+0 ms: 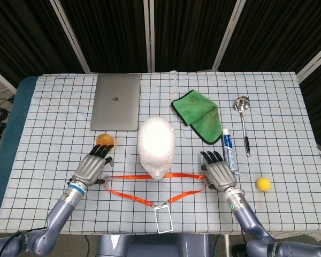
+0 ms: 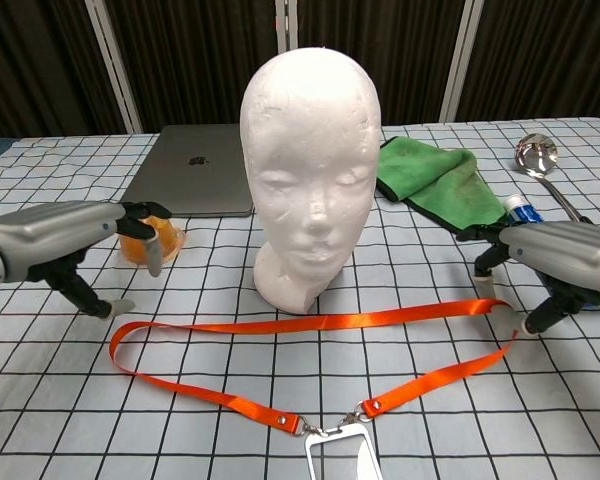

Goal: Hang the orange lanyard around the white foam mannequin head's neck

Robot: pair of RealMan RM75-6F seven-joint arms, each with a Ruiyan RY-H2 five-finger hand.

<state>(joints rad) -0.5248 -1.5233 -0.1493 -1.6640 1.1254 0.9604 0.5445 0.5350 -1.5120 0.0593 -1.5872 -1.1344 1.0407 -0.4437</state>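
Note:
The white foam mannequin head stands upright at mid-table, face toward me. The orange lanyard lies flat on the cloth in front of its base, spread in a wide loop, with its clear badge holder at the near edge. My left hand hovers at the loop's left end, fingers apart and holding nothing. My right hand is at the loop's right bend, fingers apart. A fingertip there is very close to the strap; I cannot tell whether it touches.
A closed silver laptop lies behind the head. A green cloth, a ladle, a toothpaste tube and a yellow ball are to the right. A small orange object sits just beyond my left hand.

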